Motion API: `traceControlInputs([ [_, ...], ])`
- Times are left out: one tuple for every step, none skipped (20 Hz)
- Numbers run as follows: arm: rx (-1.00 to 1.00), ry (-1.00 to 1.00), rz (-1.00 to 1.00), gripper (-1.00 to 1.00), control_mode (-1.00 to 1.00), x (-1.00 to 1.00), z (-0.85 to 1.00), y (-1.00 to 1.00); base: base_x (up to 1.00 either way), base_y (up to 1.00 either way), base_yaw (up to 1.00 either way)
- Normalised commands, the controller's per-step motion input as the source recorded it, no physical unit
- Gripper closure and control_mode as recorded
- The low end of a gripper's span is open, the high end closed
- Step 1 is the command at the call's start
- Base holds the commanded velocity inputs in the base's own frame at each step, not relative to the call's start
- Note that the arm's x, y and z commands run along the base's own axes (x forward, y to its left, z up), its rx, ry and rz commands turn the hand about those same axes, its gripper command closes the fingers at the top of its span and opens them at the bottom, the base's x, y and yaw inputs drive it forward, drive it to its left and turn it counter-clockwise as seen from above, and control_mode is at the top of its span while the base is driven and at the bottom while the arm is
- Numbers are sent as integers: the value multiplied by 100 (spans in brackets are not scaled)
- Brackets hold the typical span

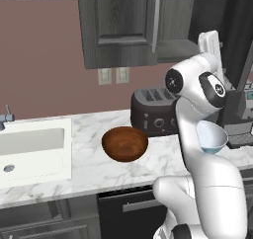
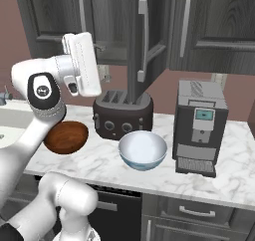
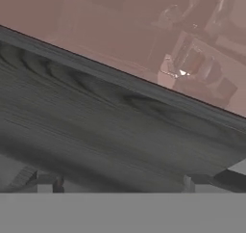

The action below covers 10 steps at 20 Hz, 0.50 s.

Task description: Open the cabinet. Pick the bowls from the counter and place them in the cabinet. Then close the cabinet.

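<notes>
The cabinet hangs over the counter with one door swung out, its grey inner shelf showing. The reddish-brown wooden bowl sits on the marble in front of the toaster. The white bowl with the pale blue outside rests further right, partly behind my arm in the left base view. My white hand is raised at cabinet height, well above both bowls. My gripper is open with nothing between its fingertips, facing dark wood grain.
A dark toaster stands at the back of the counter below the open door. A grey coffee machine is to the right. The white inset sink lies at the left. Drawer fronts run below the edge.
</notes>
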Motion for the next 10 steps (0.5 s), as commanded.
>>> traceControlInputs([
  [0, -9, 0, -100, -100, 25, -53, -7, 0, 0, 0],
  [0, -9, 0, -100, -100, 26, -50, -14, 0, 0, 0],
  [0, -10, 0, -100, -100, 24, -49, -13, 0, 0, 0],
  [0, -12, 0, -100, -100, 21, -44, -14, 0, 0, 0],
  [0, -12, 0, -100, -100, 21, -45, -13, 0, 0, 0],
  [0, -12, 0, -100, -100, 23, -44, -13, 0, 0, 0],
  [0, -17, 0, -100, -100, 12, -45, -11, 0, 0, 0],
  [0, -17, 0, -100, -100, 14, -42, -19, 0, 0, 0],
  [0, -13, 0, -100, -100, 21, -43, -16, 0, 0, 0],
  [0, -13, 0, -100, -100, 20, -40, -16, 0, 0, 0],
])
